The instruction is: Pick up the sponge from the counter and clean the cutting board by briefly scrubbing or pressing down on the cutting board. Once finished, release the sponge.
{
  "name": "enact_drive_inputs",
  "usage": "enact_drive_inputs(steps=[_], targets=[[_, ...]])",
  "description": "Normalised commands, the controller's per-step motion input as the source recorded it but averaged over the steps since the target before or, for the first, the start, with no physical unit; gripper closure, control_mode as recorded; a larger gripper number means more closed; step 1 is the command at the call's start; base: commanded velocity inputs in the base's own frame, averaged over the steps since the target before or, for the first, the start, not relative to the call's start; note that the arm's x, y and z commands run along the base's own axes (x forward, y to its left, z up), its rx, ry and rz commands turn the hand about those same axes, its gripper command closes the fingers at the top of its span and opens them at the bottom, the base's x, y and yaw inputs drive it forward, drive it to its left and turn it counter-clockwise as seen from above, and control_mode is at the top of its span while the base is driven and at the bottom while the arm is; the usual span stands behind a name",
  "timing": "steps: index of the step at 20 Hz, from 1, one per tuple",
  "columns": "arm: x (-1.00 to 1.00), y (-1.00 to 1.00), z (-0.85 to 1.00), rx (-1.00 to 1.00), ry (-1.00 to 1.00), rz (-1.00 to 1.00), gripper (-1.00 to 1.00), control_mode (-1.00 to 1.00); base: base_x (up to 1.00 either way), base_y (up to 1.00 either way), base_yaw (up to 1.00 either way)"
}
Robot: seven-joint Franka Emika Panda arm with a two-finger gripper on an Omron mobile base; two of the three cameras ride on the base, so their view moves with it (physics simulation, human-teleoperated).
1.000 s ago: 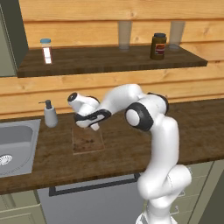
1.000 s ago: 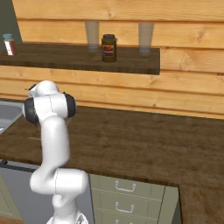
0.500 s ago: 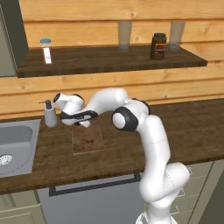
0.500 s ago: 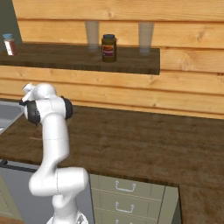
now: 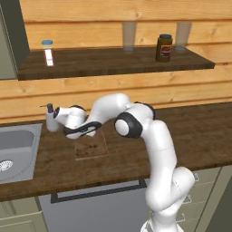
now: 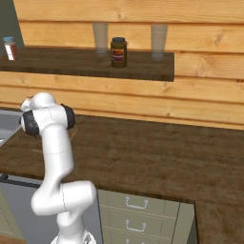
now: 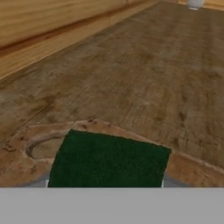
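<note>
1. Currently the gripper [image 5: 80, 132] is clamping the sponge [image 7: 109, 161], its dark green top lying low over the board [image 5: 91, 146] near the rounded end.
2. Board is lying on the counter [image 5: 190, 127], right of the sink [image 5: 16, 152], with a soap bottle [image 5: 50, 118] just behind the hand.
3. Judgement: the scrub is being carried out; pressing flat and sweeping short strokes within the pale outline would suit.
4. Risk: the thin board sliding; hold down evenly before releasing.
</note>
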Motion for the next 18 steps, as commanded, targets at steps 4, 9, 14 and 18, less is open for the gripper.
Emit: enact_drive_inputs(steps=[4,9,14,18], targets=[[0.44,0.01,-0.20,0.00,-0.06,0.00,1.00,-1.00,0.00,0.00,0.00],[0.11,0.29,0.00,0.00,0.13,0.00,1.00,-1.00,0.00,0.00,0.00],[-0.01,0.37,0.00,0.00,0.22,0.00,1.00,-1.00,0.00,0.00,0.00],[-0.43,0.20,-0.14,0.00,-0.03,0.00,1.00,-1.00,0.00,0.00,0.00]])
